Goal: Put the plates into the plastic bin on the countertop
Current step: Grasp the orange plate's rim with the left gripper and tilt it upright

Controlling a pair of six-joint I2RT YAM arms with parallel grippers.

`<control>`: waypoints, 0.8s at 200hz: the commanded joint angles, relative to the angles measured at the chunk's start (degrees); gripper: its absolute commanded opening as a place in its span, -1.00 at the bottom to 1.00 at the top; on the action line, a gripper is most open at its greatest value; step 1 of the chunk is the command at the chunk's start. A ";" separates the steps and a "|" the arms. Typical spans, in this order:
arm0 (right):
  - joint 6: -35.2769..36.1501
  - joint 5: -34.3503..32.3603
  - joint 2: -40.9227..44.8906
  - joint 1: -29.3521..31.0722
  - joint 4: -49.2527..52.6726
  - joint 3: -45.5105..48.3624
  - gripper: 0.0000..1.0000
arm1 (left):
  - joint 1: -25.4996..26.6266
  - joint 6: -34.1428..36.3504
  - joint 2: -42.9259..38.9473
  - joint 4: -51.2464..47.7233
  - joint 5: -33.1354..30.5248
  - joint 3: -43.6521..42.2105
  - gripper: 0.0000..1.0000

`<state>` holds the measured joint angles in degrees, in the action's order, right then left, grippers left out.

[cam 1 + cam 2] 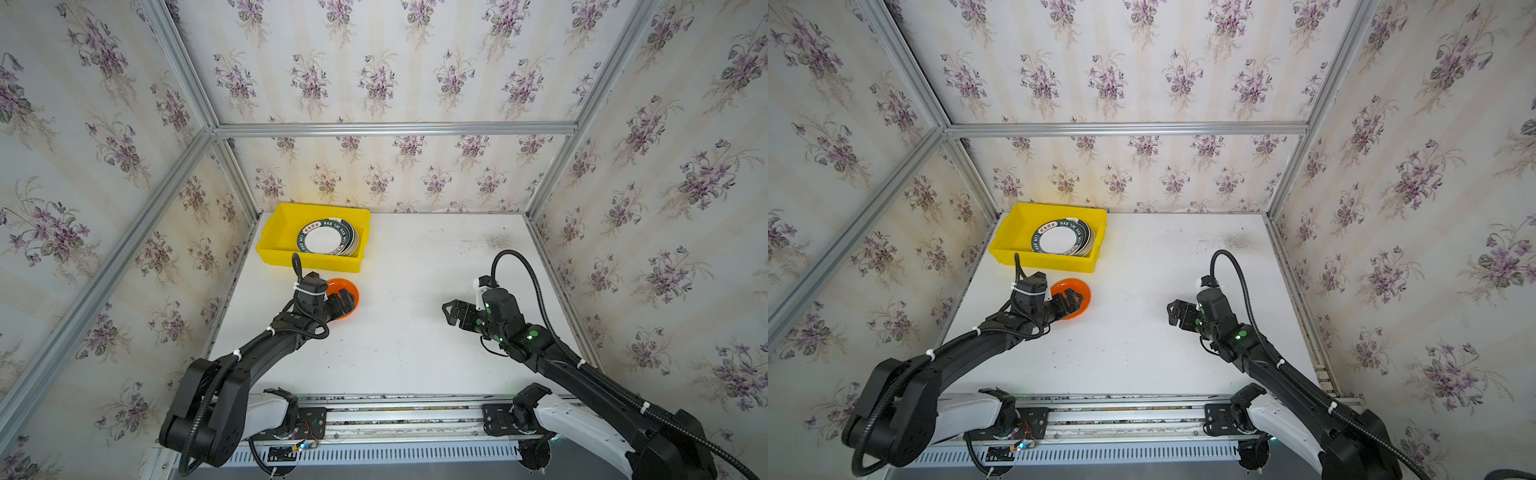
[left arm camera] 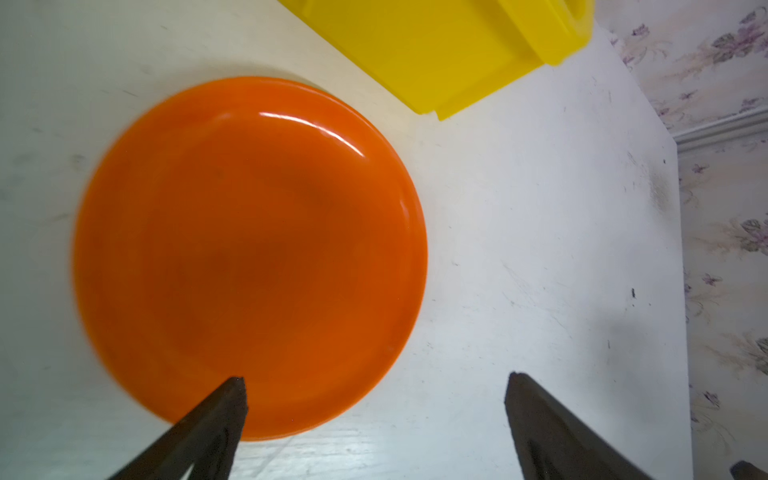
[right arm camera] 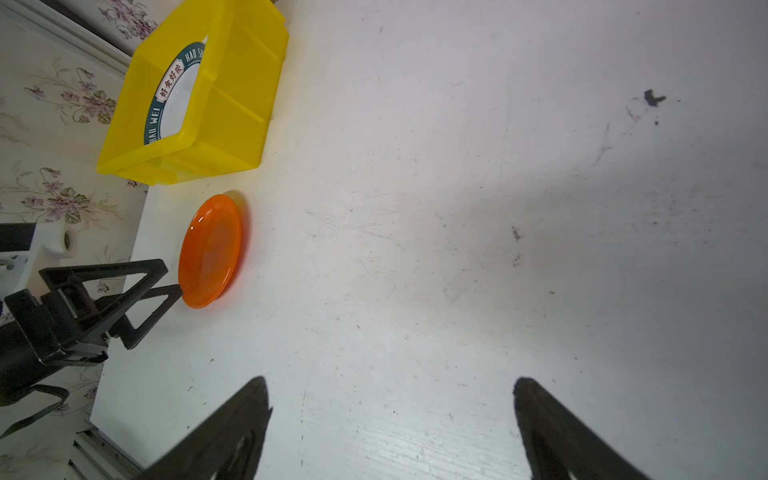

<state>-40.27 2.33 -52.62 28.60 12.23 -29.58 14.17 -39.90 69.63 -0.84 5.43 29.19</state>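
Orange plate whole from left wrist — part-hidden in both top views, both jaws spread

Bright, even light floods the white tabletop in both top views, leaving only soft, short shadows beneath the arms. Wide-angle stretch splays the aluminium rails outward and enlarges the floral wallpaper toward the corners. In the left wrist view a curved white glare streak rides the orange plate, its rim smeared by blur, and the dark jaws in the foreground are soft. In the right wrist view a broad grey shadow dims part of the tabletop, the plastic bin glows a saturated yellow, and the near jaws are out of focus.
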 commanded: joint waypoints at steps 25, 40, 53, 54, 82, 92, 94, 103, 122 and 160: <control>-0.42 1.06 -0.90 0.05 -1.33 -1.21 0.84 | -8.92 0.02 -3.70 -2.15 -1.55 -4.07 0.68; -0.33 1.24 -0.73 0.05 -1.40 -1.18 0.84 | -11.50 -0.57 -3.56 -0.45 -0.12 -5.26 0.59; -0.33 1.65 -0.56 0.05 -1.56 -1.11 0.85 | -13.20 -1.09 -2.41 1.66 1.80 -6.04 0.58; -0.42 1.68 -0.55 0.05 -1.62 -1.10 0.85 | -13.34 -1.12 -2.31 1.82 1.92 -6.15 0.57; -1.70 3.31 0.21 -0.10 -3.62 0.05 0.87 | -16.18 -3.62 2.72 9.92 7.49 -8.29 0.38; -2.24 4.01 0.70 -0.21 -4.16 0.63 0.87 | -17.09 -4.81 4.94 13.22 10.30 -8.86 0.27; -2.33 4.11 0.82 -0.21 -4.32 0.77 0.87 | -17.21 -5.07 5.37 13.76 10.59 -8.88 0.26; -2.60 4.26 1.47 -0.29 -4.49 1.18 0.87 | -17.66 -5.93 7.40 15.61 12.00 -8.73 0.23; -2.97 3.70 3.17 -0.39 -3.81 1.91 0.87 | -18.14 -7.08 11.32 18.36 14.03 -7.98 0.11; -3.06 1.82 7.02 -0.47 -1.51 3.11 0.88 | -18.31 -6.71 14.70 19.98 14.97 -6.24 -0.30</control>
<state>-42.65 5.72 -47.33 28.25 10.17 -27.14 -4.12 -45.80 83.18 20.88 18.76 22.39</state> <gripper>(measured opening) 0.938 0.377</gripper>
